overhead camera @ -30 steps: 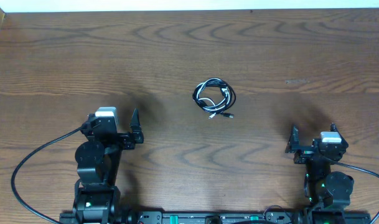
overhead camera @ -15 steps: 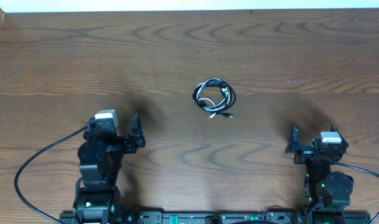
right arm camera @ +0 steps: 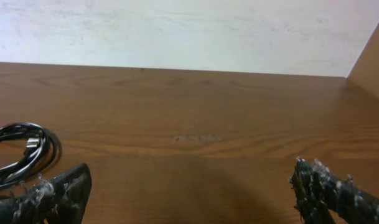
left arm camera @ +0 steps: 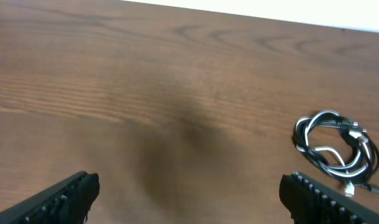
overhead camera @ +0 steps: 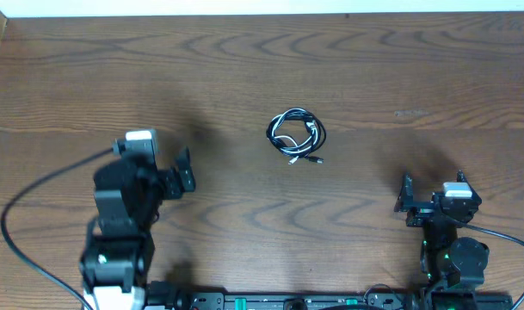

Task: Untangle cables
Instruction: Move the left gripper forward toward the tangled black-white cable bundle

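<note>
Near the middle of the table [overhead camera: 244,69], about halfway between its left and right edges, the cables [overhead camera: 296,136] lie together as one small flat coil. The black cable [overhead camera: 298,114] makes most of the loops, and the white cable [overhead camera: 284,141] runs through them on the left side of the coil. The coil is nearly round, with its longer axis going from the far-left side toward the near-right side. Two short loose ends leave it on the side of the near edge, and one small plug [overhead camera: 316,159] there points about toward the right edge.

The left gripper [overhead camera: 185,170] is over the table toward the near-left corner, well apart from the coil, and its fingers point toward the far edge. In the left wrist view its fingers [left arm camera: 71,193] stand at the two sides of the picture, so this gripper [left arm camera: 188,190] is spread wide and holds nothing; the coil [left arm camera: 334,145] lies ahead to the right.

The right gripper [overhead camera: 406,198] is toward the near-right corner, also well apart from the coil. The right wrist view shows its fingers [right arm camera: 329,186] far from each other, so this gripper [right arm camera: 189,190] is also wide and empty, with the coil [right arm camera: 18,152] at the left.
</note>
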Available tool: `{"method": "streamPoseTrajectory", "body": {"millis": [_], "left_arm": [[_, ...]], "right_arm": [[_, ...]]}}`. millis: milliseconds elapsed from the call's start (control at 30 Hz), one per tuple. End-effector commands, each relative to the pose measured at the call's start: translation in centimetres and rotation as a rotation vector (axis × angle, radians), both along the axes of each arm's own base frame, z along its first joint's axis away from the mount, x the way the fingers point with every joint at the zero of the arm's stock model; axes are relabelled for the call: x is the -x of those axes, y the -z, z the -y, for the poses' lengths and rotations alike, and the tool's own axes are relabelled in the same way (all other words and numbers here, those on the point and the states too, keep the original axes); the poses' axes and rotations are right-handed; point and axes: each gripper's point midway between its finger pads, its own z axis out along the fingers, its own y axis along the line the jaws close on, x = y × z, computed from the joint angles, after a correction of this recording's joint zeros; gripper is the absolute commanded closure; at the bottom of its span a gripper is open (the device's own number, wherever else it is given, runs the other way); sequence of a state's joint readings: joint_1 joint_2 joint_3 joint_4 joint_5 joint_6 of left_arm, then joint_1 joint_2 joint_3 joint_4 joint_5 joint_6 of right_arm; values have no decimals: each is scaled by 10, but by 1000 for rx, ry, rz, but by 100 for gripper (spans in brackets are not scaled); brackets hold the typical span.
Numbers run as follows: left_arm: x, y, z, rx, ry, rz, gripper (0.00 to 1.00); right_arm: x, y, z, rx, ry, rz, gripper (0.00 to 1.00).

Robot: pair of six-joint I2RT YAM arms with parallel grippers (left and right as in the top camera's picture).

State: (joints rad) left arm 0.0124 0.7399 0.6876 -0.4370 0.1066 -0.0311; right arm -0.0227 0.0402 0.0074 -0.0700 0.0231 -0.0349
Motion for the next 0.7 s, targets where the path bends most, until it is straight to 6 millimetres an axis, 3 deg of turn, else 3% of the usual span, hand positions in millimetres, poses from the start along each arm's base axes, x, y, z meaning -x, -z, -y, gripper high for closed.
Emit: {"method": "streamPoseTrajectory", "body": {"millis": [0, 200, 667], "left_arm": [[-14, -27, 1, -21, 27, -27, 2], [-32, -36, 9, -23, 57, -149, 2], [-62, -19, 50, -69, 161, -218, 2]], "right_arm": [[0, 2, 0, -11, 6, -6, 1], [0, 2, 0, -11, 6, -6, 1], [0, 2, 0, -11, 6, -6, 1]]}}
